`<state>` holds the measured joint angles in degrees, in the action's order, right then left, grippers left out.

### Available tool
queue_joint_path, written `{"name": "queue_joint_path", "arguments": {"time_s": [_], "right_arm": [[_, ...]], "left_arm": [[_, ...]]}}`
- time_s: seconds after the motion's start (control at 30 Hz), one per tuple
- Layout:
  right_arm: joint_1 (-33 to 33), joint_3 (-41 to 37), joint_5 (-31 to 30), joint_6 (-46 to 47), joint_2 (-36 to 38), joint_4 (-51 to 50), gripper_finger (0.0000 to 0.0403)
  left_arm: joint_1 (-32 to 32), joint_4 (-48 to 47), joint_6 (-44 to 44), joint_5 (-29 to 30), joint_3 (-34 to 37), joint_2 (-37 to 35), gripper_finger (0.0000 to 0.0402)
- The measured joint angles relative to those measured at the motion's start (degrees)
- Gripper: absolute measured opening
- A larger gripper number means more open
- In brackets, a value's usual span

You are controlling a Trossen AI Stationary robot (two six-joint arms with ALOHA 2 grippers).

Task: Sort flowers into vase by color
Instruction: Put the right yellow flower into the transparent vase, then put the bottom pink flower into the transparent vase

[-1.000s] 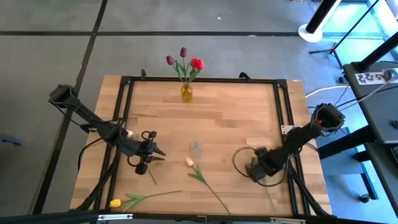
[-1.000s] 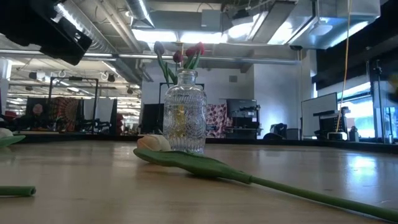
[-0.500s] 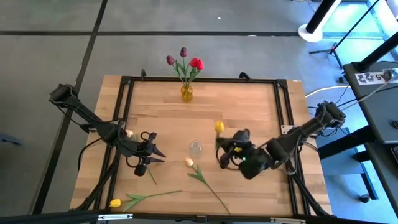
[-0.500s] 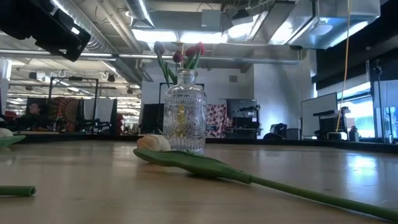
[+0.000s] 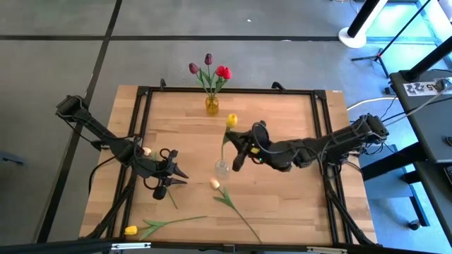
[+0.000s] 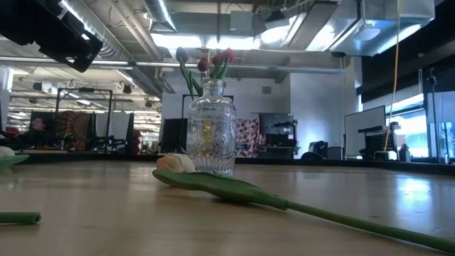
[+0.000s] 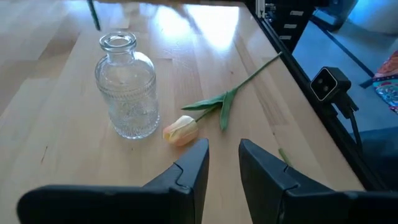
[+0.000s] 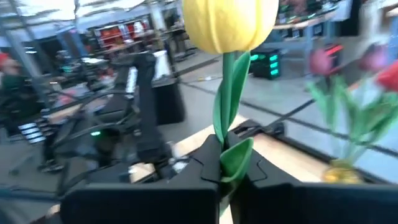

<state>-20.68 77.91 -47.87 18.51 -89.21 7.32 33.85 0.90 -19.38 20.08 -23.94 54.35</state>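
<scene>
- The right tool (image 5: 238,156) is clenched on the green stem of a yellow-headed artificial tulip (image 5: 231,121), holding it upright just beside the clear ribbed glass bottle vase (image 5: 222,168) at the middle of the wooden desk (image 5: 282,113); the stem's lower end reaches toward the vase mouth, though whether it is inside cannot be told.
- In the right wrist view the yellow head (image 8: 229,25) stands above the 2 dark fingers (image 8: 205,162) pinching the stem.
- The left tool (image 5: 174,173) hovers to the left of the clear vase, its fingers (image 7: 193,165) released with a gap between them.
- A pale peach tulip (image 5: 215,184) lies on the desk just beside the clear vase.
- A second yellow tulip (image 5: 131,230) lies near the desk's front left corner.
- A small amber vase (image 5: 212,104) at the far edge holds 2 dark purple tulips (image 5: 208,59) and 2 red tulips (image 5: 223,71).
</scene>
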Motion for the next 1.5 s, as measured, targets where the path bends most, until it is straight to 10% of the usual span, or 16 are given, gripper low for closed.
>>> {"name": "queue_joint_path", "arguments": {"time_s": [0.63,1.2,1.5], "right_arm": [[0.8,0.0,5.0,-3.8,-1.9,-6.9,0.0017],[-1.8,0.0,6.7,-8.3,0.9,-11.8,0.0243],[-9.4,0.1,5.1,-1.6,3.6,-20.9,0.0258]], "left_arm": [[0.0,-3.7,-2.9,0.0,0.0,0.0,0.0085],[0.9,-23.1,-12.1,0.2,-11.6,-1.8,0.0085],[6.4,-23.0,-15.0,5.7,-11.9,-1.7,0.0085]]}}
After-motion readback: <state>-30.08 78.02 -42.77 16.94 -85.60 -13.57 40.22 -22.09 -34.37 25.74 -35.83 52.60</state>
